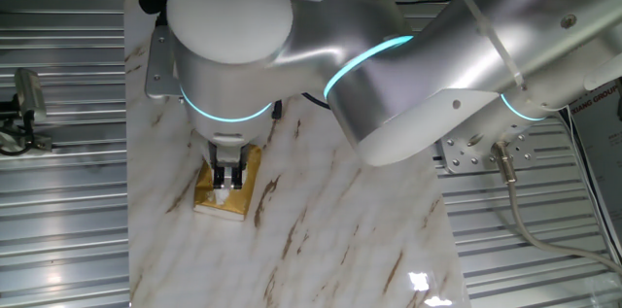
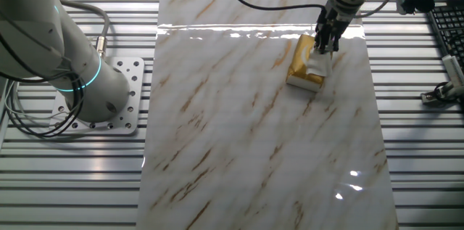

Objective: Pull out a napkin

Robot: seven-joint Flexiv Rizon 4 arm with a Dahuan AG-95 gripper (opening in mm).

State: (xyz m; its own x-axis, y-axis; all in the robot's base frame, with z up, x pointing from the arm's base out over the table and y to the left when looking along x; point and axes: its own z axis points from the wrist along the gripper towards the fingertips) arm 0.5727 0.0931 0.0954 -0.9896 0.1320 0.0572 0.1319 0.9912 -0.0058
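The flat golden-yellow tissue pack [image 1: 209, 194] lies on the marble table, near its left edge in one fixed view and at the far right in the other fixed view [image 2: 301, 70]. My gripper [image 1: 228, 184] points straight down onto the pack's top. Its dark fingers stand close together on a small tuft of white napkin [image 1: 225, 194] that sticks out of the pack. In the other fixed view the gripper [image 2: 325, 50] is just above the pack's right end, and the napkin [image 2: 320, 64] rises in a short white fold up to the fingertips. Most of the napkin is hidden inside the pack.
The marble tabletop [image 2: 254, 150] is a narrow strip with ribbed metal flooring on both sides. The arm's base [image 2: 101, 92] stands on a bolted plate to the left. A keyboard [image 2: 446, 30] and a cable lie past the table's right edge.
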